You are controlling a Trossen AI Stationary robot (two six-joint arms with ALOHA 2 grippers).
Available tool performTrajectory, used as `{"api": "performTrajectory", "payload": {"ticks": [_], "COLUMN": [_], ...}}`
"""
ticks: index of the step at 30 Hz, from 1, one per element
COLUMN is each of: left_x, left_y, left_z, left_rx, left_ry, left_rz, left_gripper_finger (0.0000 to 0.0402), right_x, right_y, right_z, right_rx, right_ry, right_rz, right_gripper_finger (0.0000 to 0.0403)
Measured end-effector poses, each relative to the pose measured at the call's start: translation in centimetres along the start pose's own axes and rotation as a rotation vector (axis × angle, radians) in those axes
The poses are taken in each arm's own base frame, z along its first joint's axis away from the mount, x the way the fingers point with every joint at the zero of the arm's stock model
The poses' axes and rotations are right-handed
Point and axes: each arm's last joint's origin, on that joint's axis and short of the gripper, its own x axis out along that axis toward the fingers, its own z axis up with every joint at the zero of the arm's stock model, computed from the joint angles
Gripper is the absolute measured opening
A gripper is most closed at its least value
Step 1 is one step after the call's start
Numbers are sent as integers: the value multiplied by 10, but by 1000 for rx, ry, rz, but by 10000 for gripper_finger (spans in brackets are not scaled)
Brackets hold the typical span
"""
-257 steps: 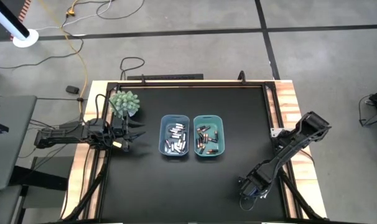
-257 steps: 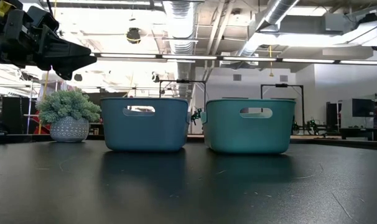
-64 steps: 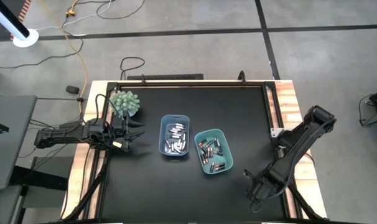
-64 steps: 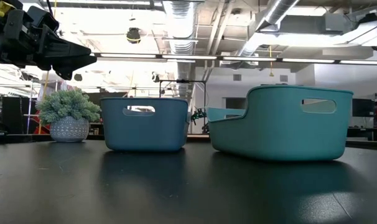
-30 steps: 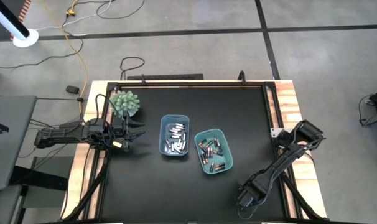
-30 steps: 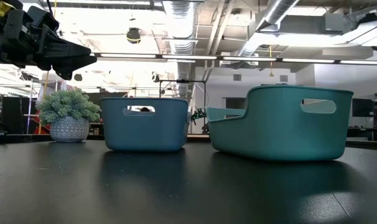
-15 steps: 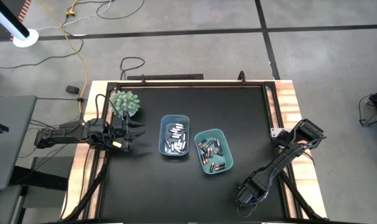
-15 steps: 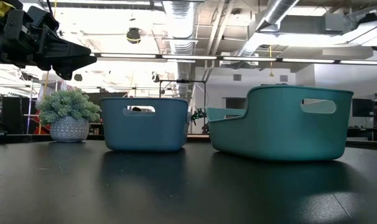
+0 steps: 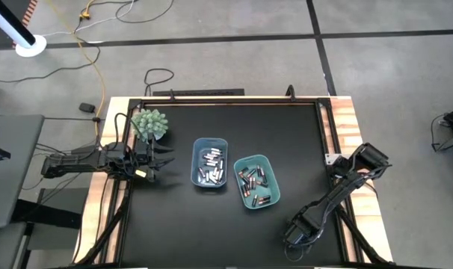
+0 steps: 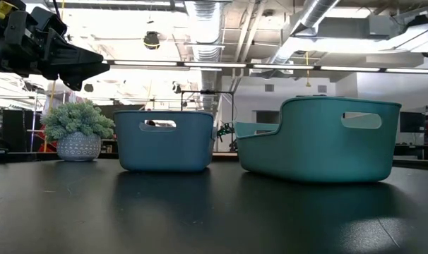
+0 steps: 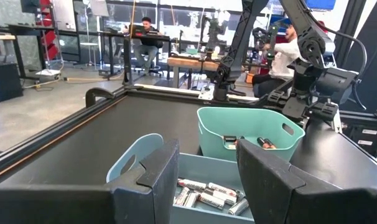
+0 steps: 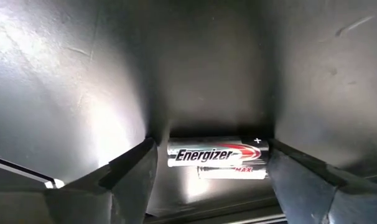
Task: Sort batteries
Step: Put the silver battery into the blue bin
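Observation:
Two silvery-white batteries lie side by side on the black table (image 9: 182, 224) near its front right corner. My right gripper (image 12: 212, 163) points steeply down over them, open, one finger at each end of one battery; in the high view the gripper (image 9: 294, 237) hides them. More batteries lie in two bins: silvery ones in the blue bin (image 9: 210, 163), dark ones in the teal bin (image 9: 256, 180), which sits askew. My left gripper (image 9: 164, 160) waits level and open, left of the blue bin. My right gripper comes from above with its fingers along the line of that battery, one at each end. The finger (image 12: 300, 180) at the plus end (image 12: 263, 144) stands right against it; whether it touches, I cannot tell. Both batteries lie flat on the table.
A small potted plant (image 9: 149, 123) stands at the table's far left. A raised black rail (image 9: 230, 101) runs round the table. Bare black table lies in front of both bins. People sit at desks (image 11: 144, 34) in the room beyond.

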Motion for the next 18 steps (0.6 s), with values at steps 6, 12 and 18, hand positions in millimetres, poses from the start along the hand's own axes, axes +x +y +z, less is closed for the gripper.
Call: {"api": "performTrajectory", "payload": {"ticks": [6,12,18], "left_x": [0,0,0], "left_y": [0,0,0], "left_z": [0,0,0], "left_rx": [0,0,0], "left_ry": [0,0,0], "left_rz": [0,0,0], "left_gripper_finger": [158,158,158], "right_x": [0,0,-3], "right_y": [0,0,-1], "right_z": [0,2,6], "right_rx": [0,10,26], "right_ry": [3,5,11], "right_rz": [0,4,17], "right_gripper_finger": [289,264,239]}}
